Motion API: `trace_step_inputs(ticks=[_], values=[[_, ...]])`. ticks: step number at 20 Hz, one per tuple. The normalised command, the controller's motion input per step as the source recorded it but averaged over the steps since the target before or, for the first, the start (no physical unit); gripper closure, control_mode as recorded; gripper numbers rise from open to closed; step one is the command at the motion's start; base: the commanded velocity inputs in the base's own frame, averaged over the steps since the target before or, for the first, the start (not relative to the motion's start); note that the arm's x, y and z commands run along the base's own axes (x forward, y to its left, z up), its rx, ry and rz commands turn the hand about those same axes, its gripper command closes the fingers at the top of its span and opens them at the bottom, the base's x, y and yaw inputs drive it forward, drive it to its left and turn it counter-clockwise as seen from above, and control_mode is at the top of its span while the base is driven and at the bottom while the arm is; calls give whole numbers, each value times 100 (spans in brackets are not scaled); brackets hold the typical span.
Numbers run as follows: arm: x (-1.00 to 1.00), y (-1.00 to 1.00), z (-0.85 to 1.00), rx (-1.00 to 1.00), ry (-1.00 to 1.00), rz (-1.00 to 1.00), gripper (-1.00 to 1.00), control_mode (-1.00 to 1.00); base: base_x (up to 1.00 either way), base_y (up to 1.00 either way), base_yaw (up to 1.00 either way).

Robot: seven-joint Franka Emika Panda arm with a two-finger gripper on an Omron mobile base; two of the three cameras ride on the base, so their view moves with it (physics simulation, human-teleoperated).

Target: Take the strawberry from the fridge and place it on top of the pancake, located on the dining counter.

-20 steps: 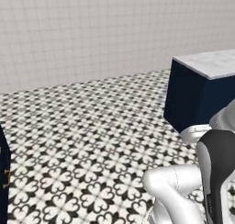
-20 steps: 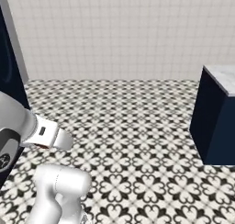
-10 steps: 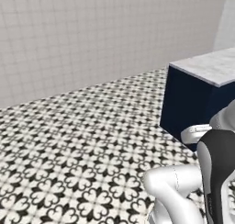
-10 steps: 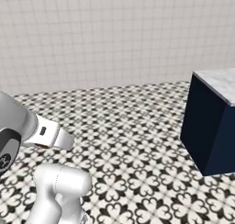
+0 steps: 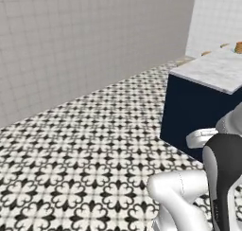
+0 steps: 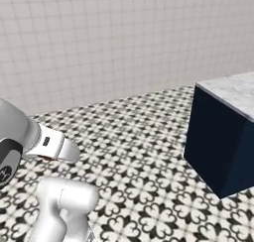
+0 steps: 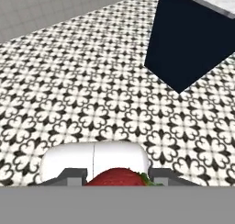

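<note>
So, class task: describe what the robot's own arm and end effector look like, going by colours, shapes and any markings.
The arm is made of glossy white, rounded tubular segments, with a dark grey, nearly black band at a joint. A small dark mark sits on one white link. The end effector has two small dark grey fingertips. No cables can be seen.

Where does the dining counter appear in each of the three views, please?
Left base view: the dining counter is at the upper right, its marble top running off the right edge.
Right base view: at the right edge, middle height.
Hand view: at the upper right, one navy corner pointing down.
Shared landmark: the patterned floor.
</note>
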Motion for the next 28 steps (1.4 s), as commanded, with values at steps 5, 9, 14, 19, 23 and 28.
trace_step_inputs(ticks=[5,9,14,19,23,28], values=[[0,0,0,0,0,0,100,100,100,99,-39],[0,0,0,0,0,0,100,100,100,100,-38],[0,0,0,0,0,0,100,100,100,100,-37],[0,0,0,0,0,0,100,100,100,97,-36],[0,0,0,0,0,0,100,100,100,88,-36],[0,0,0,0,0,0,100,100,100,89,-37]])
